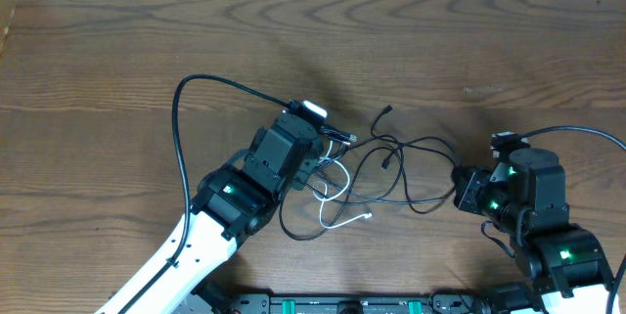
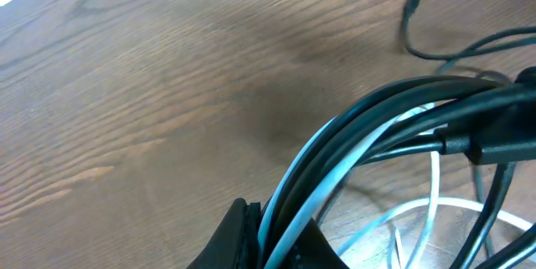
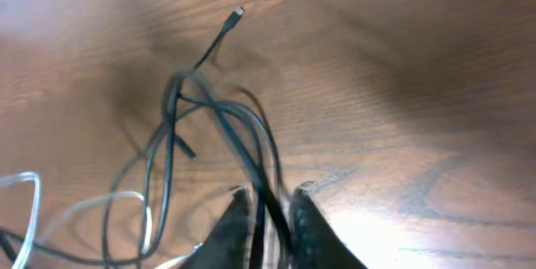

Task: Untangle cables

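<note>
My left pincer is pressed together on a bundle of thin black cord and thin white cord. My right pincer stands slightly spread, the black cord running between its fingers. The tangle lies mid brown wooden tabletop, white loops toward six o'clock, a black plug end toward twelve.

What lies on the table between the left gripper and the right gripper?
Overhead view: loops of the black cable fill the stretch from left gripper to right gripper; the white cable lies beside the left one.
</note>
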You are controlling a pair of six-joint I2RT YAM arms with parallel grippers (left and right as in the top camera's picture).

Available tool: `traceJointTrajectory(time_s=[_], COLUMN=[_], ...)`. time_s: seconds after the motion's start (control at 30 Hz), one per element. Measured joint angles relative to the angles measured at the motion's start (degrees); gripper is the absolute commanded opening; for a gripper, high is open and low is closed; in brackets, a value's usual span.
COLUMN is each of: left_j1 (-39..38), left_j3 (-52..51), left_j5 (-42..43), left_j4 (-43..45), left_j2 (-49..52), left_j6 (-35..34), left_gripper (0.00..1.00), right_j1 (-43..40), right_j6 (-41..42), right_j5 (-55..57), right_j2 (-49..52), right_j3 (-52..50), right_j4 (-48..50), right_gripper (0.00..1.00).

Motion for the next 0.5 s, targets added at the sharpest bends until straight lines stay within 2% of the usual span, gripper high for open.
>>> traceJointTrajectory(time_s=[0.07, 0.1, 0.13, 0.17, 0.27, 0.5], left_j1=[0.00, 0.00, 0.00, 0.00, 0.02, 0.00], left_j3=[0.00, 0.00, 0.00, 0.00, 0.00, 0.00], left_j5=[-0.33, -0.37, -0.50, -0.57, -0.96, -1.16], left_j4=[-0.02, -0.02, -0.02, -0.02, -0.02, -0.02], left_j2=[0.00, 0.00, 0.00, 0.00, 0.00, 0.00], left_j6=[0.02, 0.02, 0.00, 0.02, 0.02, 0.02], left_gripper=[0.07, 0.08, 0.08, 0.07, 0.08, 0.07], right_j1=[-0.02, -0.04, -0.02, -0.02, -0.02, -0.04], right_j6=[0.09, 0.15, 0.07, 0.37, 0.39, 0.44], right_j5=[0.44, 0.57, 0.68, 0.79, 0.87, 0.94], right_j2=[0.00, 0.00, 0.00, 0.00, 0.00, 0.00], right_j3=[0.00, 0.00, 0.00, 0.00, 0.00, 0.00], right_j4=[-0.13, -0.11, -0.11, -0.15, -0.20, -0.68], right_gripper=[0.51, 0.71, 0.81, 0.86, 0.90, 0.93])
